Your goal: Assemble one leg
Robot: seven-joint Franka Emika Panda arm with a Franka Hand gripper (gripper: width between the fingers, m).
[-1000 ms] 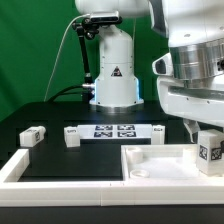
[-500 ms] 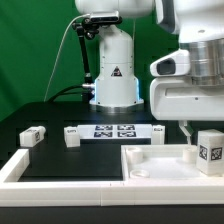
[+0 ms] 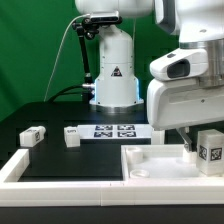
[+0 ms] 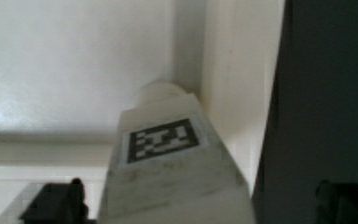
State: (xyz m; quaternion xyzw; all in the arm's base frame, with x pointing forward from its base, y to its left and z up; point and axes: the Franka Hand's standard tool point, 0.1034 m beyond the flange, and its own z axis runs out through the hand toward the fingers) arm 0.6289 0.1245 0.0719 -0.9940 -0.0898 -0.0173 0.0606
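Observation:
A white leg [image 3: 210, 152] with a black-and-white tag stands upright at the exterior view's right, at the corner of the large flat white rimmed piece [image 3: 150, 168]. My gripper [image 3: 196, 140] hangs low just behind and beside it. In the wrist view the leg [image 4: 176, 165] rises between my two fingertips [image 4: 59, 202]. There is a gap on each side of it. The gripper [image 4: 202, 202] is open around the leg. Two more small white legs [image 3: 32, 135] [image 3: 71, 136] lie on the black table at the left.
The marker board [image 3: 115, 130] lies at the middle back, in front of the white robot base [image 3: 113, 70]. A white raised border [image 3: 35, 168] runs along the table's front left. The rimmed piece's wall [image 4: 229, 60] is close beside the leg.
The arm's hand has turned. The leg at the right has stayed where it was.

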